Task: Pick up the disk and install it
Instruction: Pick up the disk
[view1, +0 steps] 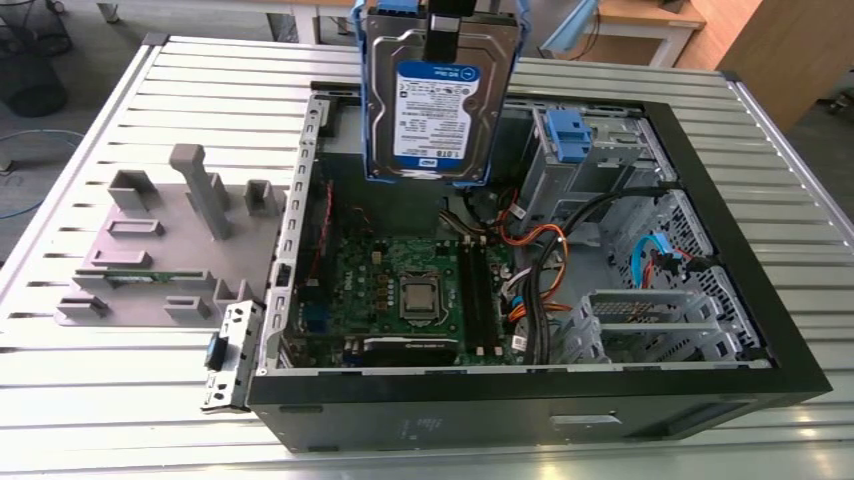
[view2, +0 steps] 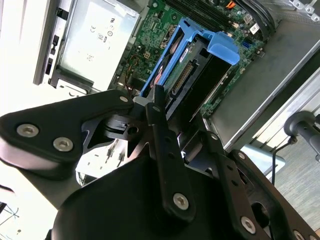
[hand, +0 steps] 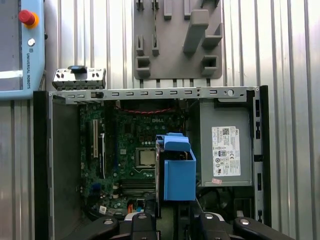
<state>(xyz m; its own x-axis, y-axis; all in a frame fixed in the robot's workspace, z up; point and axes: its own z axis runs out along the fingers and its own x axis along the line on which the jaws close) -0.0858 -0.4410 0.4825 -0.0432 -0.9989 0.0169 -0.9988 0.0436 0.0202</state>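
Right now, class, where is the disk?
In the exterior view the disk hangs upright at top centre, held by the gripper above the open computer case, over its motherboard.

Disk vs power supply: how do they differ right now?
The disk hangs upright above the open case, clamped in the gripper; the power supply sits inside the case, in a corner. The disk is smaller and has a blue carrier frame; the power supply has none. Both are grey metal with a printed label.

gripper (view1: 449, 25) pointing straight down | fingers (view2: 159, 125) clamped on the top edge of the disk (view1: 438, 105) | disk hangs upright
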